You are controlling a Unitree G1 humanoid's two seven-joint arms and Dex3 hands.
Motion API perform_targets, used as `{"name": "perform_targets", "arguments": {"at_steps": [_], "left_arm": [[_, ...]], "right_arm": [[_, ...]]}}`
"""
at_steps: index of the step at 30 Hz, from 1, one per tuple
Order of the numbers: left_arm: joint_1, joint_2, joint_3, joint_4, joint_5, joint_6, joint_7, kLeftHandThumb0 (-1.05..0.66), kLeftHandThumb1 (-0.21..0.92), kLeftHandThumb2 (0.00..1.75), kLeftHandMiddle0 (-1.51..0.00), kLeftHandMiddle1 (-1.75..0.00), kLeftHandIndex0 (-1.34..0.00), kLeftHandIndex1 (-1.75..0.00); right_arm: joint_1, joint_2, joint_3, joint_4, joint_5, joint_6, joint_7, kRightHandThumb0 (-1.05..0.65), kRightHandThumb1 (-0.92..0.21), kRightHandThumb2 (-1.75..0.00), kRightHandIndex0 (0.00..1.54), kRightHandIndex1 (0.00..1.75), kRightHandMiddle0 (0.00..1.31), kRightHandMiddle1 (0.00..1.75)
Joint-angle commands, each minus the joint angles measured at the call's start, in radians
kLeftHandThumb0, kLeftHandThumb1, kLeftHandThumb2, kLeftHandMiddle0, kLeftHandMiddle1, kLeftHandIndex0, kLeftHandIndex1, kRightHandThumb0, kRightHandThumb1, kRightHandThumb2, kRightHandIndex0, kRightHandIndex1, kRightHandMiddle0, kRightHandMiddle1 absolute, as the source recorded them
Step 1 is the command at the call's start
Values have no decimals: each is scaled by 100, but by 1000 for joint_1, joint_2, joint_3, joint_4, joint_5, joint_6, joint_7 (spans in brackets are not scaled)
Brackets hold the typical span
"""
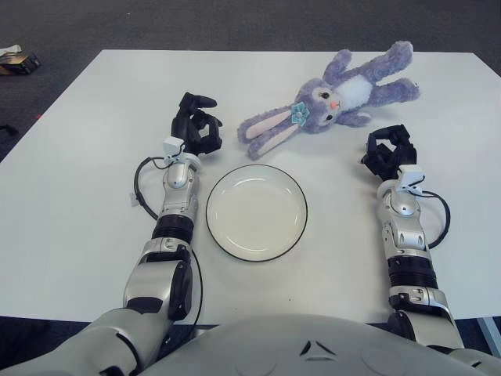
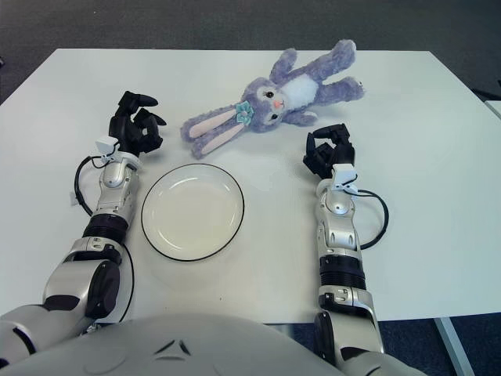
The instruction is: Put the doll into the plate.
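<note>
Your white table [image 1: 70, 180] runs wide on every side. The purple rabbit doll [image 1: 337, 94] lies just beyond both hands' fingers, apart from them. The plate [image 1: 256, 212] sits between your wrists. Left hand [image 1: 196, 125] and right hand [image 1: 389, 150] fingers curl loosely, holding nothing.

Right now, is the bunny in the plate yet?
Not yet. Nothing is done: the bunny lies on the table behind the plate, which holds nothing. Neither robot hand holds it: the left robot hand and right robot hand sit either side. Grabbing and placing are left.
</note>
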Motion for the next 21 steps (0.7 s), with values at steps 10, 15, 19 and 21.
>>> {"name": "perform_targets", "arguments": {"at_steps": [10,15,19,21], "left_arm": [[68,-19,1,43,-7,4,6,-1,47,107,-56,-175,-41,-150],[69,-20,1,42,-6,4,6,-1,47,107,-56,-175,-41,-150],[75,-22,-3,32,-4,2,6,-1,47,107,-56,-175,-41,-150],[83,-25,-7,18,-2,0,6,-1,48,107,-55,-175,-39,-153]], "right_arm": [[35,4,-2,13,4,5,12,-37,-75,-75,75,173,31,174],[35,4,-4,12,4,5,15,-37,-75,-74,75,173,31,174],[37,2,-6,6,5,6,18,-37,-75,-74,75,173,31,174],[41,-2,-7,-6,4,6,21,-37,-75,-74,76,173,31,174]]}}
